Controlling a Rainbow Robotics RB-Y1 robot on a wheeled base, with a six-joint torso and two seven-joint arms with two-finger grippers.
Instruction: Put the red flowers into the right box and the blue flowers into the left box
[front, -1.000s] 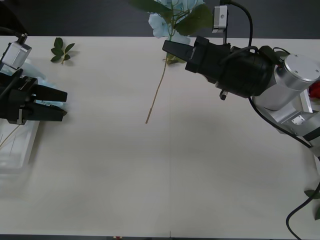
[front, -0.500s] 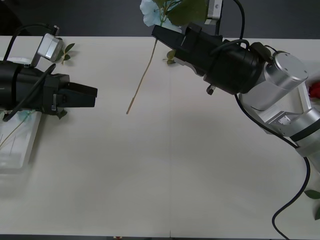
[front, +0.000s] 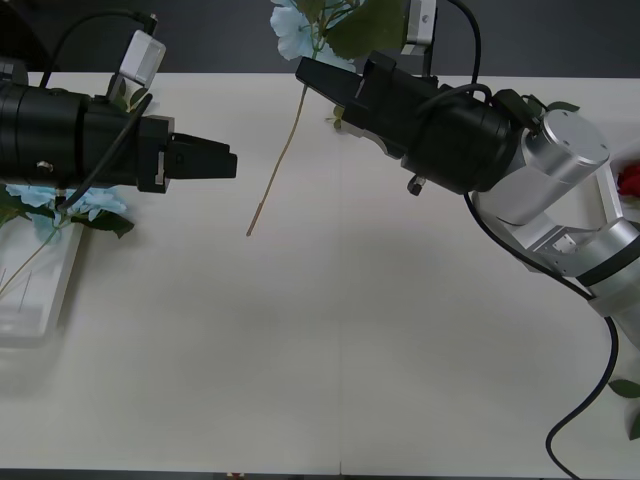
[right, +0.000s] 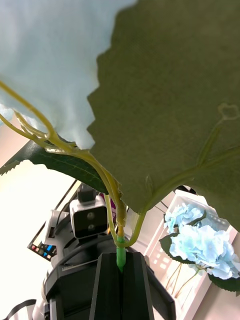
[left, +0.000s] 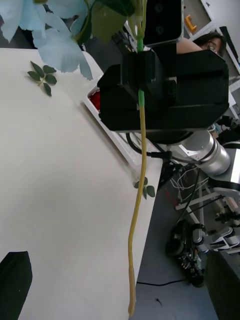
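Note:
My right gripper (front: 312, 76) is shut on the upper stem of a blue flower (front: 297, 28), held up over the table's far edge. Its long thin stem (front: 275, 165) hangs down and left to a free tip. In the left wrist view the same stem (left: 136, 210) drops from the right gripper (left: 142, 75). My left gripper (front: 222, 162) is open, level with the stem's lower half and just left of it, not touching. More blue flowers (front: 85, 203) lie in the left box (front: 45, 300). A red flower (left: 95, 98) sits in the right box (left: 114, 139).
A loose green leaf sprig (left: 42, 77) lies on the table near the far edge. Another leaf (front: 624, 388) lies at the table's right edge. A red flower (front: 630, 180) shows at the far right. The pale table (front: 340, 350) stretches wide in front.
My left arm has swung right from over the left box to just beside the hanging stem. The right gripper has carried the blue flower a little further left.

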